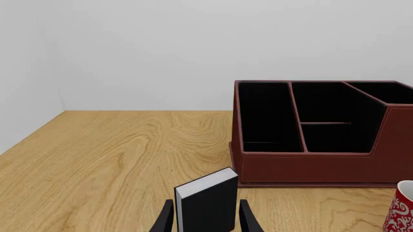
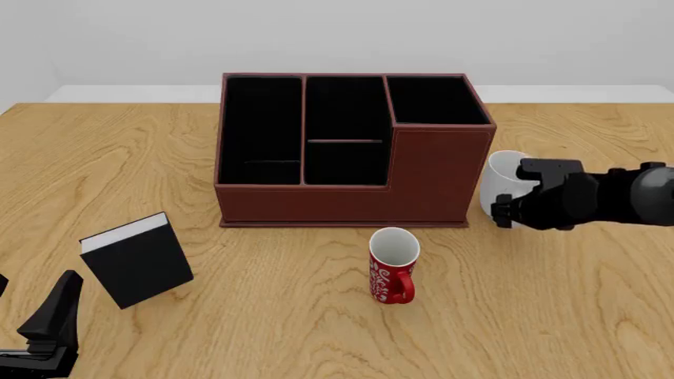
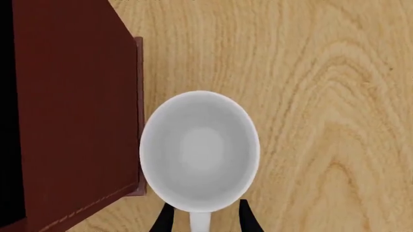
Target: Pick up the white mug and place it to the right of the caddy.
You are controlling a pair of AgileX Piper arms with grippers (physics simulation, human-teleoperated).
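- Pale walls close off a light wooden table point(image 2: 589, 316), and the caddy point(image 2: 348, 185) stands near its middle with its taller end toward the right arm's side.
- Just beside that taller end, upright on the wood, sits the white mug point(image 2: 503, 183); from above it looks to be touching or nearly touching the caddy's wall, though I cannot tell which.
- That spot is already to the right of the caddy, so I judge the placing is at or near its end, with only the release and withdrawal left.
- Over the mug hangs the right gripper point(image 3: 201, 220), pointed almost straight down, the arm coming in level from the right edge of the front view.
- Its fingers point(image 3: 245, 217) stand on either side of the mug's handle point(image 3: 200, 221), which fits a grasp by the handle so the cup stays upright; whether they press on it or stand just clear is hard to say from here.
- Down at the near left corner rests the left gripper point(image 1: 205, 220), low and pointed forward, its jaws apart on either side of a black book point(image 2: 137, 259) that stands between or just ahead of them.
- Out in front of the caddy, well clear of both arms, stands a red mug point(image 2: 393, 267), which is no part of this job.
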